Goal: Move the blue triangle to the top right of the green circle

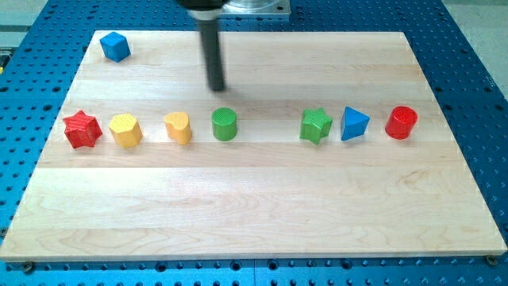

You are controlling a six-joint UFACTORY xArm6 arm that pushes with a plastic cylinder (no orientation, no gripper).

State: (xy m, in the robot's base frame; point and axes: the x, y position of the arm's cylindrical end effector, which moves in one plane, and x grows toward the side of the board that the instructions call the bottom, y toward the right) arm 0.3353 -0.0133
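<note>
The blue triangle (354, 124) lies at the view's right, between a green star (316, 125) and a red cylinder (402, 122). The green circle (225, 124) stands near the middle of the board. My tip (217, 87) is just behind the green circle, slightly to its left, and touches no block. The blue triangle is far to the right of my tip.
A red star (82, 129), a yellow hexagon (125, 129) and a yellow heart (178, 127) line up left of the green circle. A blue cube (115, 46) sits at the top left corner. The wooden board (254, 214) rests on a blue perforated table.
</note>
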